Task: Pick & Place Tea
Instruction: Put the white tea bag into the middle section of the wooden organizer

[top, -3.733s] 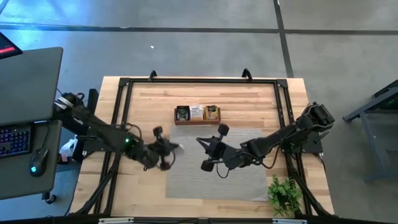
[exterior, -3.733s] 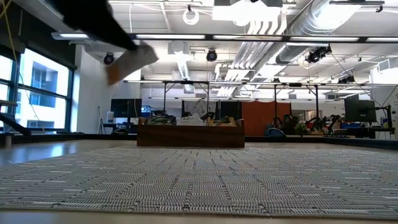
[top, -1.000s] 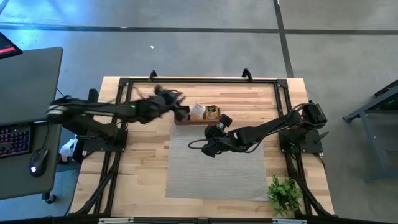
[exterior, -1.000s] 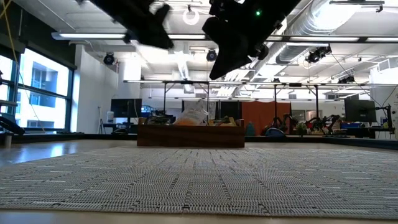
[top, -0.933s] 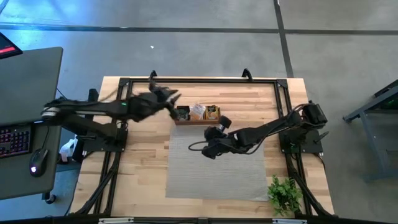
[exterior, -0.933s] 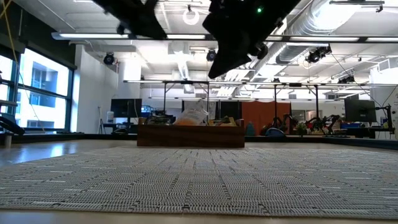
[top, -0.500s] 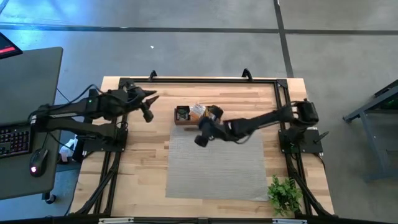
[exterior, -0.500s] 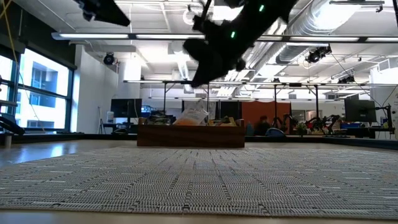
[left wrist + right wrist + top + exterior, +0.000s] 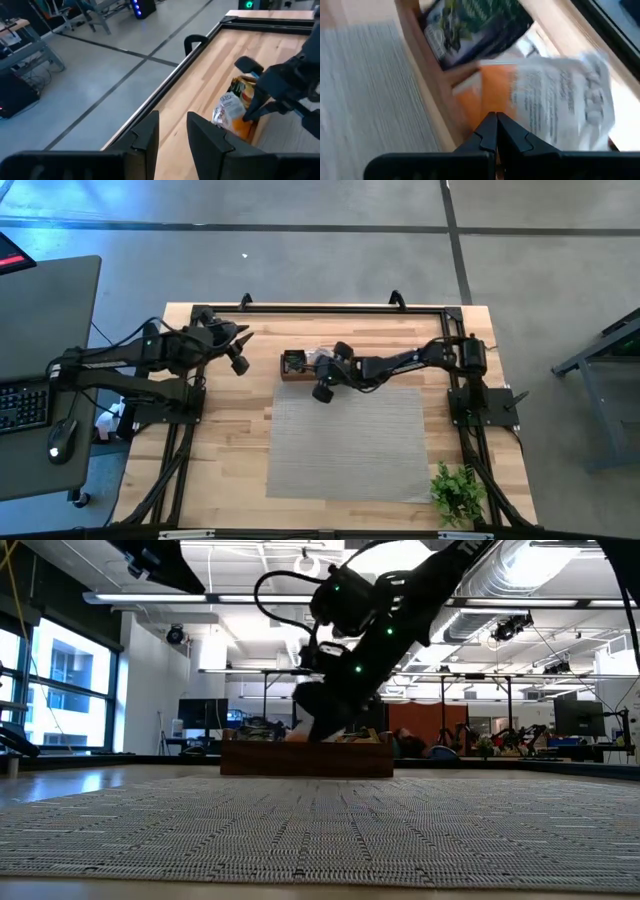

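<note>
Right gripper [image 9: 496,131] sat fully closed, holding nothing, tips right at front wall of wooden box [image 9: 427,100]. White-orange sachet [image 9: 555,107] stuck up just beyond tips in middle compartment; black sachets [image 9: 477,27] in next one. Risk: pushing in closed would knock sachet out. Left gripper [image 9: 238,350] parked well aside, part open, empty.

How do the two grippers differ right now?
The left gripper hovers off to the side of the wooden box, fingers parted and empty. The right gripper is shut, tips down at the white-and-orange sachets in the box. Neither holds tea.
</note>
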You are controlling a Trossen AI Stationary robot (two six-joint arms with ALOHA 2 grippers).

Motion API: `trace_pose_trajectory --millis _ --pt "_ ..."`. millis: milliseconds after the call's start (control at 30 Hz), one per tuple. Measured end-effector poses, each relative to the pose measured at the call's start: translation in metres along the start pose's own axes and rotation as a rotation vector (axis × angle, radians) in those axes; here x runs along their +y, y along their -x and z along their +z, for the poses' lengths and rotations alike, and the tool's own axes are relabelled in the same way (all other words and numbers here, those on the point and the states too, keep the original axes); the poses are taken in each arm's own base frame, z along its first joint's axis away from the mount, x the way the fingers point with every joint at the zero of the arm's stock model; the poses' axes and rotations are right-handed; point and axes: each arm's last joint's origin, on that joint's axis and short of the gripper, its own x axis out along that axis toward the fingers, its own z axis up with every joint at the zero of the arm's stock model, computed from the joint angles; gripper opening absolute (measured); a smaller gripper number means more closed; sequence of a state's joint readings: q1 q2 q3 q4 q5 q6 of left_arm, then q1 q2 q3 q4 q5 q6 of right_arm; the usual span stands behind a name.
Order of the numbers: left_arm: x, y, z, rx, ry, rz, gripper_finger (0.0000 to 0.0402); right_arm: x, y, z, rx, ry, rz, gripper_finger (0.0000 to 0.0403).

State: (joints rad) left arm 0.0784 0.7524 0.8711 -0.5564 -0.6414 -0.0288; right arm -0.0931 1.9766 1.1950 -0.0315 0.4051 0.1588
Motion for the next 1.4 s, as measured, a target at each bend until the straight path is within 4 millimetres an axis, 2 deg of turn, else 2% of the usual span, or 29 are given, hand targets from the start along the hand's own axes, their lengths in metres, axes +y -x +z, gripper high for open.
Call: trace_pose_trajectory --millis 300,500,667,967,1133,1400 --pt "-0.002 -0.002 0.0 0.009 -0.009 0.005 0.0098 -0.002 0.005 0.001 0.019 0.251 0.03 0.0001" --pt "-0.002 -0.002 0.0 0.01 -0.009 0.006 0.0098 -0.002 0.006 0.009 -0.053 0.342 0.027 0.0" --pt "-0.002 -0.002 0.0 0.01 -0.009 0.006 0.0098 -0.004 0.005 0.015 -0.103 0.325 0.031 0.0" --pt "-0.002 -0.002 -0.002 0.022 -0.018 0.007 0.0098 -0.02 -0.007 0.01 -0.045 0.229 0.07 0.0" --pt "-0.001 -0.002 -0.003 0.034 -0.024 0.009 0.0098 -0.02 -0.015 0.004 -0.018 0.233 0.103 0.0" --pt "-0.001 -0.002 -0.003 0.032 -0.024 0.035 0.0098 -0.014 -0.011 0.005 -0.034 0.243 0.165 0.0"
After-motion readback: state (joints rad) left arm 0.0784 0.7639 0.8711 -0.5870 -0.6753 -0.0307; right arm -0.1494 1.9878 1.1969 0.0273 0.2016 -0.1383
